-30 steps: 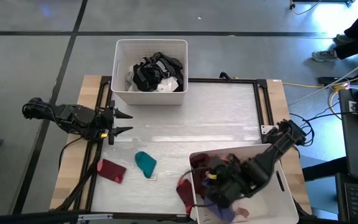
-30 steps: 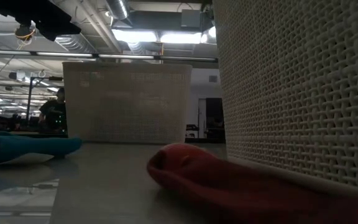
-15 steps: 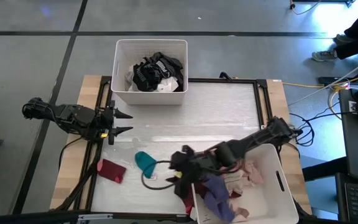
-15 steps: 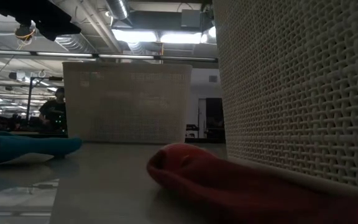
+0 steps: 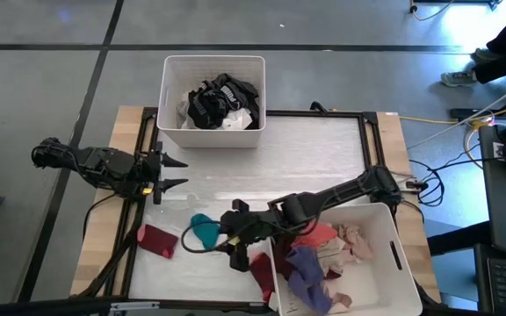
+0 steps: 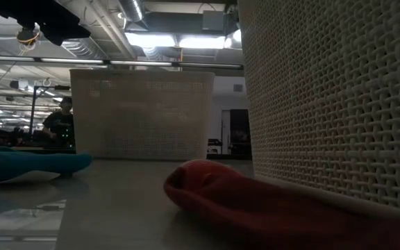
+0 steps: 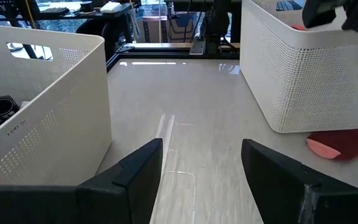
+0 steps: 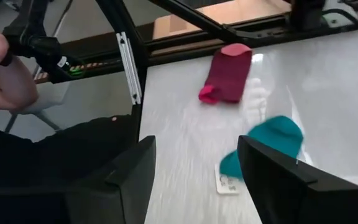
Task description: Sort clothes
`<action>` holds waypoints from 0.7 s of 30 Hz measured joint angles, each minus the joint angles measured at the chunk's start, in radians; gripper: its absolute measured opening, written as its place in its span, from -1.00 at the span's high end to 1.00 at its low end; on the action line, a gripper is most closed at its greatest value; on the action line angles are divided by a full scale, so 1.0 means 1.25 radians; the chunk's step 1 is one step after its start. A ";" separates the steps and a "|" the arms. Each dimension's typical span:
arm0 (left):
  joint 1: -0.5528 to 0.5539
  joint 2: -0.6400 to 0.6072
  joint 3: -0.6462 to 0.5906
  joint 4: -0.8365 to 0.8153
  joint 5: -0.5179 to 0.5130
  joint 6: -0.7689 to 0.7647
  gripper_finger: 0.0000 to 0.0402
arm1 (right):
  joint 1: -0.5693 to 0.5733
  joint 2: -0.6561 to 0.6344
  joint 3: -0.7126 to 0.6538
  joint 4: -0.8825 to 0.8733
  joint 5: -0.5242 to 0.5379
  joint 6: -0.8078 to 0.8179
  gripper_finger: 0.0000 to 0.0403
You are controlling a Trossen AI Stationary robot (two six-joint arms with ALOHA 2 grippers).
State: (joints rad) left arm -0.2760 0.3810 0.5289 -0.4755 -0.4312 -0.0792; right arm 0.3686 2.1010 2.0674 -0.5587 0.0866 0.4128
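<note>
- Your clothes lie in three places: a small teal fabric garment (image 5: 204,230) and a maroon fabric garment (image 5: 158,240) loose on the desk's near left part, a black-and-white heap (image 5: 218,102) in the white rectangular plastic bin at the far edge (image 5: 213,63), and pink, purple and red pieces (image 5: 323,254) in the white plastic bin at the near right (image 5: 402,272).
- A dark red garment (image 5: 262,274) lies on the desk against that near bin's left wall.
- The pale glossy desk (image 5: 306,167) sits in a black frame on a grey floor.
- Your right claw (image 5: 234,239), fingers apart and holding nothing, hovers just right of the teal garment.
- Your left claw (image 5: 170,174), fingers apart and empty, waits at the desk's left edge.
- Only the right wrist view shows a person's arm (image 8: 5,81) beyond the desk.
- The low view adds ceiling lights (image 6: 179,40) and a person (image 6: 60,125) far behind; the near bin's perforated wall blocks its right half.
</note>
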 joint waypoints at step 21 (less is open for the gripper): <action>0.000 0.000 0.000 0.000 0.000 0.000 -0.05 | -0.044 0.240 0.224 0.007 -0.197 -0.083 -0.13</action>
State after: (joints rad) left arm -0.2756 0.3813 0.5289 -0.4751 -0.4313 -0.0788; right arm 0.3130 2.4014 2.3470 -0.5496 -0.1600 0.3091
